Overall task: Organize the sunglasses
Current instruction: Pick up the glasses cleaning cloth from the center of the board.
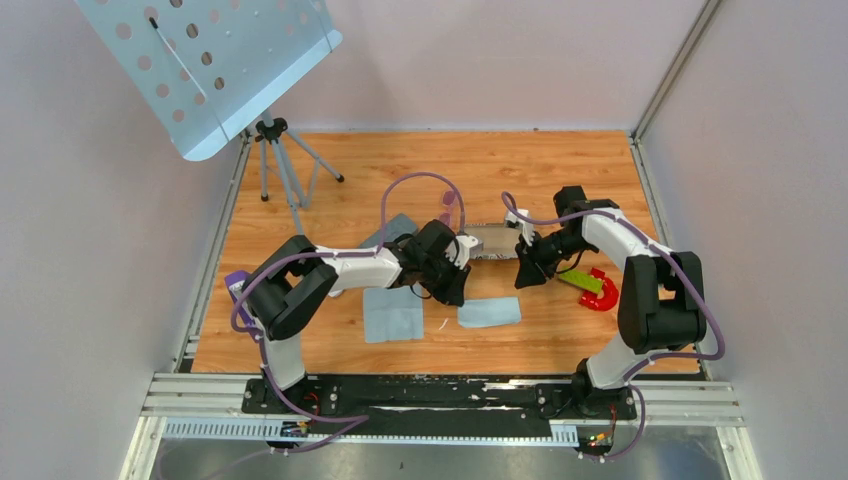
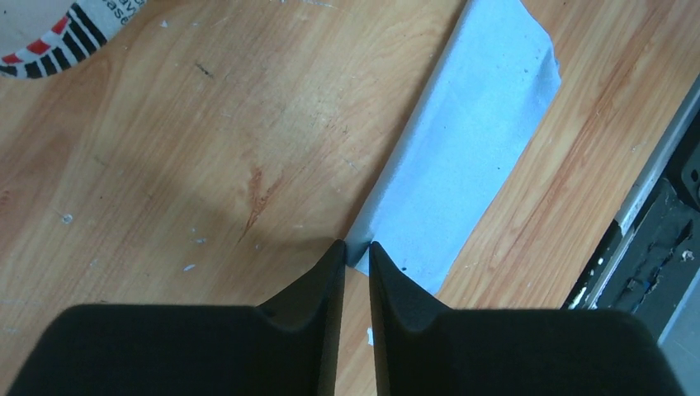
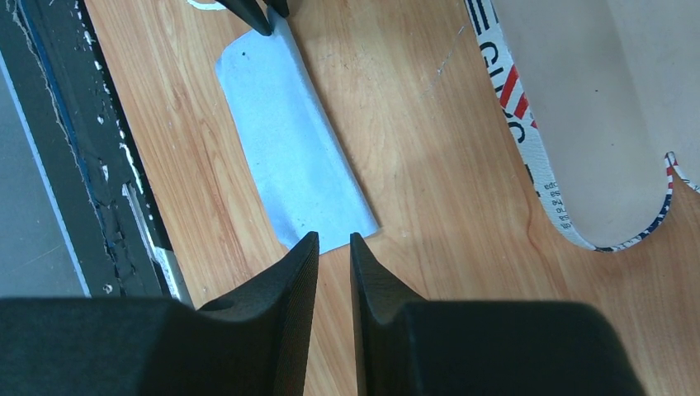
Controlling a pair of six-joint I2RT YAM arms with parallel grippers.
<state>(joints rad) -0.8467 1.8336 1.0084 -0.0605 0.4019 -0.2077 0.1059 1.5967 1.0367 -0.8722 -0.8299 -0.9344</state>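
Top external view sets the grained wooden table (image 1: 330, 170) under both arms, which meet mid-table at the open flag-patterned case (image 1: 490, 241). The case is a stiff oblong shell with a smooth cream lining, its long axis running left to right. Just near of it lies a blue-grey cloth (image 1: 489, 312), thin, matte and limp, flat on the wood and also stretched left to right between the two hands. The sunglasses (image 1: 450, 208) seem to be the small, glossy pink-tinted shape just far of the left wrist, by the case's left end. They are too small to tell which way their long axis runs. They lie on the far side of both hands and the left arm is plainly nearer, so I judge a reach for them goes far and slightly left from the cloth. The left gripper (image 2: 357, 252) holds its black jaws a slit apart at the cloth's left corner. The right gripper (image 3: 330, 239) is similarly narrow, hovering short of the cloth's right edge. Whether the left one pinches the cloth I cannot tell.
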